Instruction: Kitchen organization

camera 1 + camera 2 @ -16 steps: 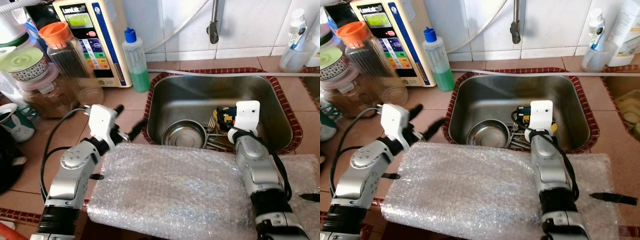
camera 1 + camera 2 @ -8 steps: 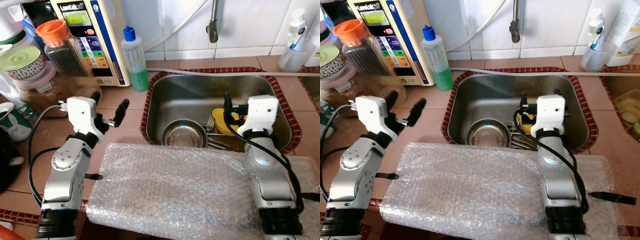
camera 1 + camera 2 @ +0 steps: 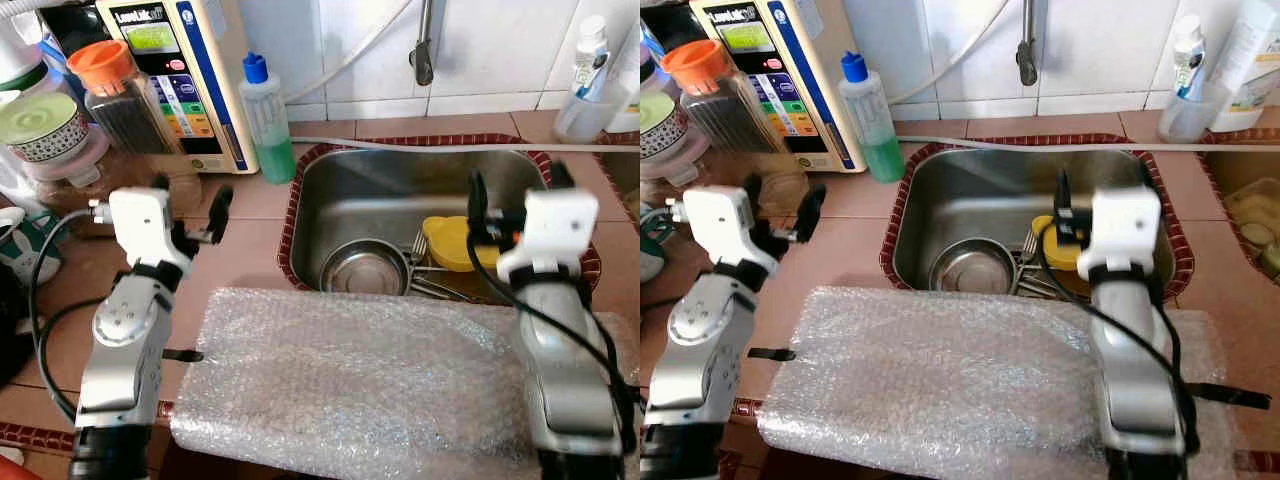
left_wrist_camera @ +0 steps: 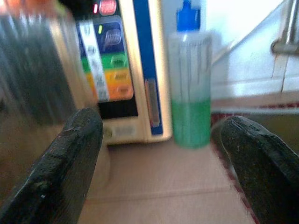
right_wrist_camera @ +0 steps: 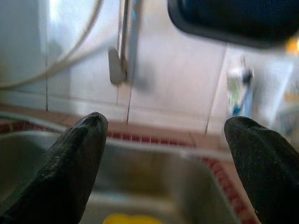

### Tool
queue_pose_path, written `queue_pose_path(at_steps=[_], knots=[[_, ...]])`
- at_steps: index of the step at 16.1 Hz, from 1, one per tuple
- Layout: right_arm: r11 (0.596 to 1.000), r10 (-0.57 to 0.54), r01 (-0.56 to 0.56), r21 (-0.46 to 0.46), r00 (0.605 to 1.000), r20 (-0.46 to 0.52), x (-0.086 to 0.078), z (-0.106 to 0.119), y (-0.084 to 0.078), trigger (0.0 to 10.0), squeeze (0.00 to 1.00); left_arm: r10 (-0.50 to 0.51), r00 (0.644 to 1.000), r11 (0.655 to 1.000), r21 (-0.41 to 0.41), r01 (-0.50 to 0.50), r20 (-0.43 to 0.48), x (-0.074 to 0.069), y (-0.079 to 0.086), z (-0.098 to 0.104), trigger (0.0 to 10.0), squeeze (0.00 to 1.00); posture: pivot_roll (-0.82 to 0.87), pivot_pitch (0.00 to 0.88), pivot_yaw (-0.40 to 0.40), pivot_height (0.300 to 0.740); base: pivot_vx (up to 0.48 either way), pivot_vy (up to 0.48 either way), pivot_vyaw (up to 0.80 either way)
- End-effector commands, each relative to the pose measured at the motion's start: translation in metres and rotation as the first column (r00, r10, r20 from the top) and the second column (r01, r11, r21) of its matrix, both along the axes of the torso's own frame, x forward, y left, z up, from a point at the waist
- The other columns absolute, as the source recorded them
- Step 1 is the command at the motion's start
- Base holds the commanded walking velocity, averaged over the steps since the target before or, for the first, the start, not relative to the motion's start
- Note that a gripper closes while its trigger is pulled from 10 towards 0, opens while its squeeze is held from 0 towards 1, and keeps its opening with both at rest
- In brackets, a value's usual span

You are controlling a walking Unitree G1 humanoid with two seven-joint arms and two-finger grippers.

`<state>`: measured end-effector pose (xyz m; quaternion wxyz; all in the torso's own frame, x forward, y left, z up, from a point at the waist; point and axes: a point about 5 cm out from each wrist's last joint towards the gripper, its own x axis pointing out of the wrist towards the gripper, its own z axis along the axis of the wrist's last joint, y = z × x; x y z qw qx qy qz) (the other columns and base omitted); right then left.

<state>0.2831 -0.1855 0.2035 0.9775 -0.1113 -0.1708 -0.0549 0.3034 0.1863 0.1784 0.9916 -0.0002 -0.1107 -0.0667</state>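
Yellow bowl [image 3: 452,243] in sink [image 3: 400,185], part-hidden behind right gripper [image 3: 515,200].

You've got a steel-grey sink [image 3: 400,195] with dark red tiled rim, yellow bowl [image 3: 452,242] inside, green liquid in a blue-capped bottle [image 3: 266,120], orange-lidded jar [image 3: 120,95], clear bubble wrap [image 3: 350,385], terracotta counter [image 3: 250,225].

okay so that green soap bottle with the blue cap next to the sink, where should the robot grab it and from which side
Grip the green soap bottle around its straight round body, probably just above the green liquid line. It stands upright, with the water machine close on its left and the wall behind. So come in level from the front, where the left gripper already faces it with open fingers.
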Motion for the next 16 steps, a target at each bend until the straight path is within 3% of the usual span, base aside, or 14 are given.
queue_pose_path(at_steps=[1, 2, 4, 5, 6, 7, 8, 11, 16], knots=[[1.0, 0.018, -0.018, 0.017, 1.0, 0.024, -0.005, 0.009, 0.004, 10.0, 1.0, 0.039, 0.999, 0.999, 0.034, -0.038, -0.027, -0.003, 0.002, -0.002, 10.0, 0.0, -0.27, 0.111, 0.171, 0.74, 0.0, 0.0, 0.0], [1.0, 0.025, -0.025, 0.013, 0.999, 0.027, -0.005, 0.012, 0.006, 10.0, 1.0, 0.062, 0.997, 0.997, 0.046, -0.06, -0.043, -0.003, 0.0, -0.004, 10.0, 0.0, -0.27, 0.111, 0.171, 0.74, 0.0, 0.0, 0.0], [0.999, 0.036, -0.036, 0.019, 0.999, 0.014, 0.0, 0.012, 0.009, 10.0, 0.77, 0.025, 0.999, 1.0, 0.019, -0.024, -0.025, -0.001, -0.007, -0.001, 10.0, 0.0, -0.26, 0.1, 0.164, 0.74, 0.0, 0.0, 0.0], [0.999, 0.04, -0.04, 0.025, 0.999, 0.01, 0.002, 0.013, 0.009, 10.0, 0.72, 0.024, 0.999, 1.0, 0.011, -0.024, -0.025, -0.001, -0.008, 0.0, 10.0, 0.0, -0.25, 0.102, 0.159, 0.74, 0.0, 0.0, 0.0], [0.998, 0.051, -0.052, 0.027, 0.999, 0.009, 0.004, 0.014, 0.011, 10.0, 0.59, 0.024, 0.999, 1.0, 0.019, -0.024, -0.02, -0.001, -0.009, 0.001, 10.0, 0.0, -0.25, 0.102, 0.156, 0.74, 0.0, 0.0, 0.0], [0.997, 0.071, -0.071, 0.032, 0.997, 0.001, 0.007, 0.016, 0.014, 10.0, 0.29, 0.026, 0.999, 0.999, 0.029, -0.025, -0.022, -0.002, -0.011, 0.002, 10.0, 0.0, -0.23, 0.103, 0.151, 0.74, 0.0, 0.0, 0.0], [0.997, 0.074, -0.074, 0.032, 0.997, -0.002, 0.008, 0.016, 0.015, 10.0, 0.22, 0.026, 0.999, 0.999, 0.031, -0.025, -0.024, -0.003, -0.011, 0.002, 10.0, 0.0, -0.23, 0.103, 0.151, 0.74, 0.0, 0.0, 0.0], [0.996, 0.083, -0.082, 0.036, 0.996, -0.014, 0.011, 0.014, 0.017, 10.0, 0.14, 0.037, 0.999, 0.997, 0.062, -0.035, -0.026, -0.006, -0.01, 0.0, 10.0, 0.0, -0.21, 0.105, 0.146, 0.74, 0.0, 0.0, 0.0], [0.994, 0.098, -0.097, 0.042, 0.995, -0.033, 0.012, 0.011, 0.02, 10.0, 0.13, 0.04, 0.998, 0.997, 0.073, -0.037, -0.041, -0.007, -0.009, -0.001, 10.0, 0.0, -0.21, 0.111, 0.145, 0.74, 0.0, 0.0, 0.0]])
